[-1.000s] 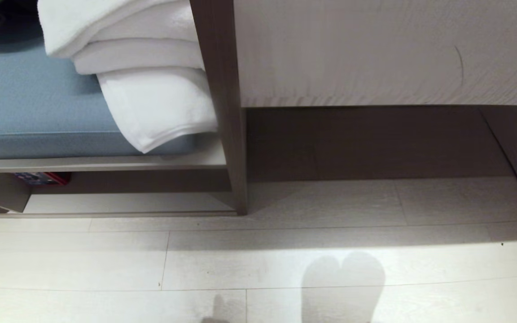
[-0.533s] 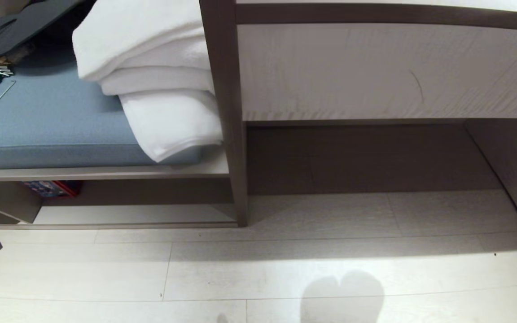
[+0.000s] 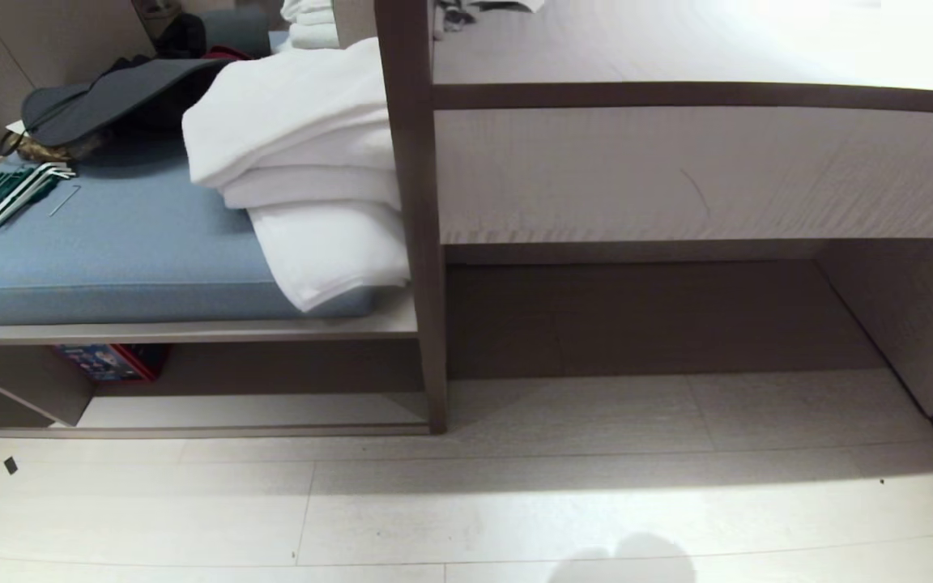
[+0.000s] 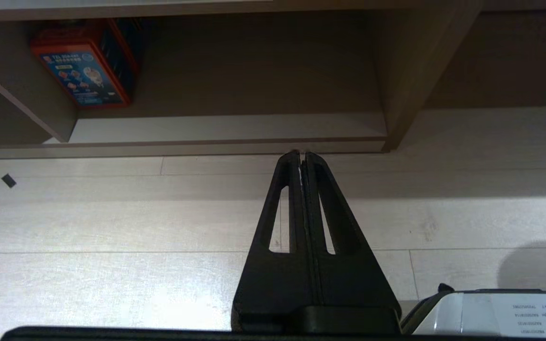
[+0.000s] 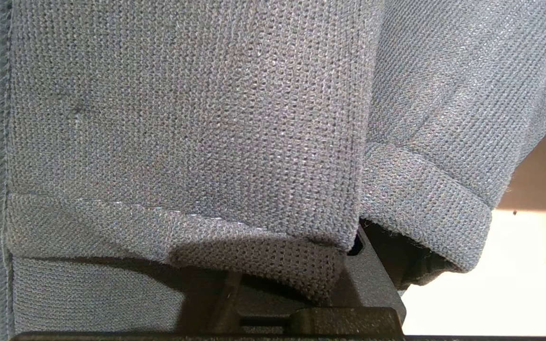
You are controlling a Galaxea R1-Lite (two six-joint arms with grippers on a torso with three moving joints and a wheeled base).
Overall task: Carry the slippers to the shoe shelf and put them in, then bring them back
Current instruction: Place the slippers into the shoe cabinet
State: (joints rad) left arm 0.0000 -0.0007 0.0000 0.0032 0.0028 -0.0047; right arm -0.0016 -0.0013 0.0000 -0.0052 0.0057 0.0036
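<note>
Slippers [image 5: 183, 118]: hanging pinched in the right hand [image 5: 301, 293]; grey knit strap fabric is filling the right wrist view, both straps bunched together so one hand is carrying the pair.
Right hand: clamping tight on the straps, fingers mostly hidden under the cloth.
Left hand [image 4: 303, 156]: pressed together, empty, idling above the floor [image 4: 112, 227].
Shoe shelf [image 3: 256, 413]: sitting low on the robot's left, open-fronted, under the blue cushion [image 3: 110, 251]; a red box [image 3: 110, 360] is occupying its far corner.
Long axis: probably hanging downward from the straps; toe direction cannot be told.
</note>
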